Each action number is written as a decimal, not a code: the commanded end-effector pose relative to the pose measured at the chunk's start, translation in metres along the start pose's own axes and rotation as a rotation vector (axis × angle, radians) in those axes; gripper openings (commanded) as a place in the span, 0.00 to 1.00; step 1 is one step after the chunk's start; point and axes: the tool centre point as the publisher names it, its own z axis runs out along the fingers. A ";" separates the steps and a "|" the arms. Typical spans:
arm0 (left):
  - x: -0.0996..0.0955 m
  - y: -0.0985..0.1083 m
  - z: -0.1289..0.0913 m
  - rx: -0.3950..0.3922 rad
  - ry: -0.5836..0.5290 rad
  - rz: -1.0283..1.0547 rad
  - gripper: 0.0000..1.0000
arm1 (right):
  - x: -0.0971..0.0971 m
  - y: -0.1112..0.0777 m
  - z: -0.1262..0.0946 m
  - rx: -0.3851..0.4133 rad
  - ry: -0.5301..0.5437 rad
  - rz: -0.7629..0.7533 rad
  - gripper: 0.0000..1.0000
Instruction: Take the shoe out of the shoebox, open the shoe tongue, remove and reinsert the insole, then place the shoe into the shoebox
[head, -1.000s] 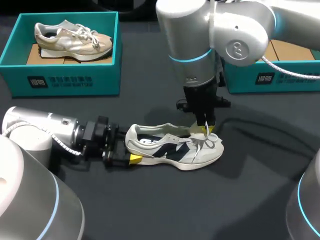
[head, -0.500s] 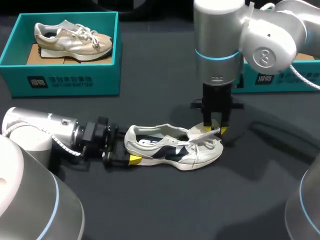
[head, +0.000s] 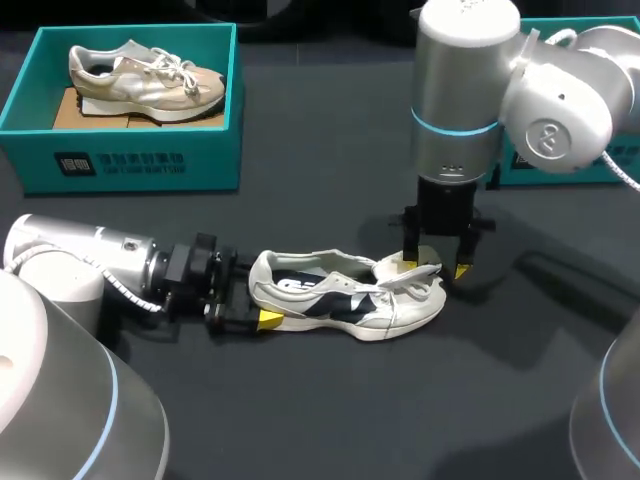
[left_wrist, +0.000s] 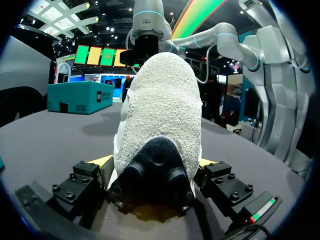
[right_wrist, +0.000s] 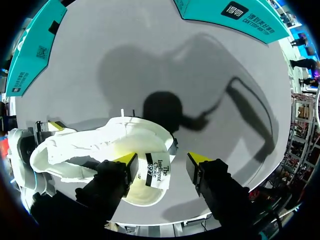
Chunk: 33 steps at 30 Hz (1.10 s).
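- Fabric-soft & light by the looks: treating shoe (head: 350, 300) as floppy up top, stiffer at heel (left_wrist: 160, 110).
- Clamping heel w/ left gripper (left_wrist: 152, 162) from both sides, pinning shoe flat on table (head: 300, 420).
- Holding right gripper (right_wrist: 162, 165) spread wide over tongue (right_wrist: 150, 192), not pinching; aiming for tongue's top edge.

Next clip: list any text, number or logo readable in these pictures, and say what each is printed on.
"327": on the white label of the shoe, on its tongue, in the right wrist view.
Small words beside that number on the same label: "The Intelligent Choice".
White logo and characters on the front wall of the left shoebox: too blurred to read.
Logo on the right shoebox: too small to read.
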 end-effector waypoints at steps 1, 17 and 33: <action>0.000 0.002 -0.001 0.001 0.000 0.000 0.00 | -0.002 -0.005 -0.001 -0.016 -0.011 0.000 0.75; 0.000 0.002 -0.001 0.001 0.000 0.000 0.00 | 0.000 -0.029 -0.067 -0.134 -0.090 -0.139 1.00; 0.000 0.002 -0.001 0.001 0.000 0.000 0.00 | 0.080 -0.032 -0.136 -0.156 -0.135 -0.534 1.00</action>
